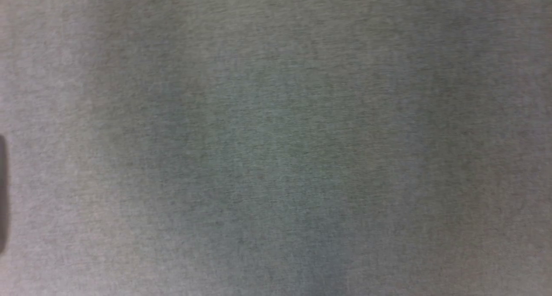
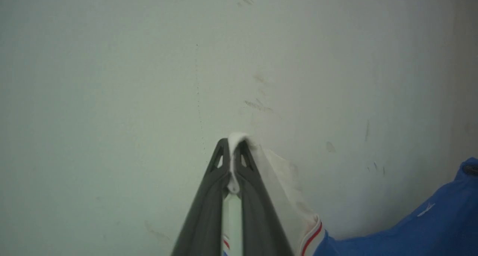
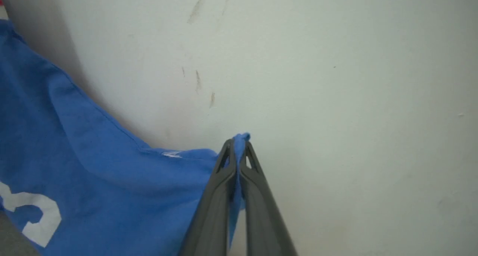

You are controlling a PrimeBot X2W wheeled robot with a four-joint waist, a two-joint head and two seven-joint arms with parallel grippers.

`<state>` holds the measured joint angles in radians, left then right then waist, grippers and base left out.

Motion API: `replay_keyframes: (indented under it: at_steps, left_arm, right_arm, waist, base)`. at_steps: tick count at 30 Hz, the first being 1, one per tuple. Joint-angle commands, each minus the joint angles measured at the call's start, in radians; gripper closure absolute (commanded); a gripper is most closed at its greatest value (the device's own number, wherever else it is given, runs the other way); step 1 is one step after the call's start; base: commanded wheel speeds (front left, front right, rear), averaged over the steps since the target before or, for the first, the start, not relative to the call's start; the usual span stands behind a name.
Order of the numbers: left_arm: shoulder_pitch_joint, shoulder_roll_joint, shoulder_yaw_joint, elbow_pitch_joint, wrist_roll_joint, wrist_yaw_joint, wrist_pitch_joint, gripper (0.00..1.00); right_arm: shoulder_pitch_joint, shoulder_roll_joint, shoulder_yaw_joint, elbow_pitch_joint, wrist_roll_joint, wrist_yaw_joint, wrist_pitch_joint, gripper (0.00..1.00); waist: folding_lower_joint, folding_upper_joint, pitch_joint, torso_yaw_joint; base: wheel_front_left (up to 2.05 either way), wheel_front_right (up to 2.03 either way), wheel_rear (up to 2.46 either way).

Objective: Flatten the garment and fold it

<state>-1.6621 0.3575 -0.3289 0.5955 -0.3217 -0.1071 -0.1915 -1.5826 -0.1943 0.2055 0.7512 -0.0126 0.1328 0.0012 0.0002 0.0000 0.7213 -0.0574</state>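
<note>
Left end effector [image 2: 234, 144] pinches garment [image 2: 429, 226], perhaps its sleeve; right end effector [image 3: 239, 142] too.

Left gripper [image 2: 232, 146]: fingers pinched together on a fold of white sleeve [image 2: 287, 189], tuft poking past the tips. Sleeve drapes right of the fingers, ending in red-and-white striped trim [image 2: 313, 238]. T-shirt [image 2: 429, 226], blue body: farther right. Pale scuffed surface [image 2: 112, 80] beyond.

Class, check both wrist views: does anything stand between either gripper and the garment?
Nothing visible does. The left gripper is shut on the white sleeve of the garment, the right gripper on its blue edge.
</note>
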Motion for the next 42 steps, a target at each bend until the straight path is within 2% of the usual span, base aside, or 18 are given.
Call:
replay_keyframes:
  at_steps: [1, 5, 9, 14, 18, 22, 28, 34, 42]
  left_arm:
    - [0.028, 0.009, -0.005, -0.011, -0.011, -0.007, -0.009, 1.0]
    - [0.175, 0.028, -0.015, -0.077, -0.052, -0.014, -0.018, 1.0]
    - [0.378, 0.06, -0.026, -0.202, -0.085, -0.013, -0.006, 1.0]
    - [0.657, 0.094, -0.026, -0.394, -0.124, 0.035, 0.027, 1.0]
    - [0.883, 0.148, -0.038, -0.535, -0.124, 0.093, 0.085, 1.0]
    - [1.103, 0.178, -0.029, -0.629, -0.144, 0.17, 0.126, 1.0]
    - [1.379, 0.172, -0.024, -0.705, -0.208, 0.248, 0.146, 1.0]
    - [1.568, 0.184, -0.043, -0.757, -0.261, 0.284, 0.204, 1.0]
    - [1.745, 0.213, -0.085, -0.82, -0.365, 0.297, 0.353, 1.0]
  right_arm:
    - [0.026, -0.009, 0.016, -0.006, 0.02, -0.002, -0.011, 1.0]
    - [0.131, -0.054, 0.102, -0.06, 0.121, -0.002, -0.029, 1.0]
    - [0.275, -0.116, 0.154, -0.166, 0.225, -0.002, -0.015, 1.0]
    - [0.514, -0.2, 0.144, -0.339, 0.32, -0.002, 0.03, 1.0]
    - [0.728, -0.234, 0.092, -0.476, 0.349, -0.002, 0.078, 1.0]
    - [0.925, -0.223, 0.017, -0.585, 0.35, -0.002, 0.115, 1.0]
    - [1.179, -0.181, -0.081, -0.692, 0.34, -0.002, 0.156, 1.0]
    - [1.383, -0.127, -0.199, -0.765, 0.33, -0.002, 0.188, 1.0]
    - [1.599, -0.066, -0.296, -0.836, 0.339, -0.002, 0.294, 1.0]
  waist:
    - [-0.0002, 0.0, -0.009, 0.021]
    - [-0.0002, 0.0, -0.054, 0.029]
    - [-0.0002, 0.0, -0.112, 0.033]
    - [-0.0002, 0.0, -0.196, 0.041]
    - [-0.0002, 0.0, -0.252, 0.04]
    - [-0.0002, 0.0, -0.305, 0.035]
    - [-0.0002, 0.0, -0.389, 0.04]
    - [-0.0002, 0.0, -0.46, 0.051]
    - [-0.0002, 0.0, -0.528, 0.06]
  base:
    - [0.0, 0.0, 0.0]
    - [0.0, 0.0, 0.0]
    - [0.0, 0.0, 0.0]
    - [0.0, 0.0, 0.0]
    - [0.0, 0.0, 0.0]
    - [0.0, 0.0, 0.0]
    - [0.0, 0.0, 0.0]
    - [0.0, 0.0, 0.0]
    - [0.0, 0.0, 0.0]
